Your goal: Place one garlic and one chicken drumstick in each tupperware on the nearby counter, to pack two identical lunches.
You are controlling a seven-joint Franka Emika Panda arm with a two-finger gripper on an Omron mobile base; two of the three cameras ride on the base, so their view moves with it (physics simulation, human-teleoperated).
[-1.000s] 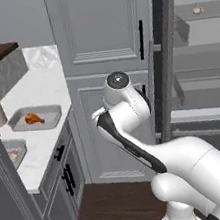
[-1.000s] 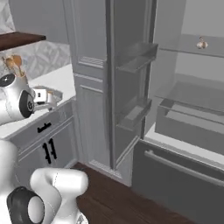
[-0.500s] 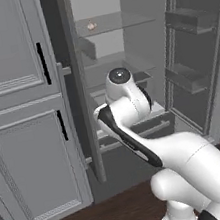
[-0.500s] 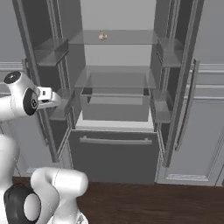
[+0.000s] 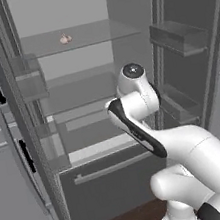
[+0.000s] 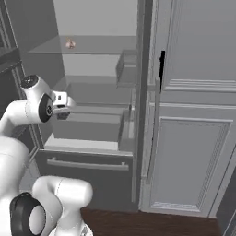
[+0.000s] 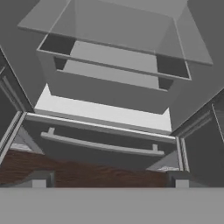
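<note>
One garlic [image 5: 64, 38], a small pinkish-beige bulb, lies on the upper glass shelf of the open fridge; it is also seen as the garlic [image 6: 70, 44] in the right base view. My gripper [image 6: 64, 109] hangs in front of the middle shelves, well below the garlic. In the hand view the gripper [image 7: 109, 180] is open, its two grey fingertips [image 7: 41, 178] set wide apart with nothing between them, facing the lower shelves and drawer. The chicken drumstick, the tupperware and the counter are out of view.
The fridge's left door [image 5: 17, 148] and right door [image 5: 181, 39] stand open with clear bins on them. A bottom drawer with a bar handle [image 7: 100, 144] sits under the shelves. A tall grey cabinet [image 6: 193, 115] flanks the fridge. Dark wood floor [image 6: 152, 223] lies below.
The whole picture has swung from the counter and cabinets round to the open fridge, so the camera has moved with the base. The gripper has stayed open and empty.
</note>
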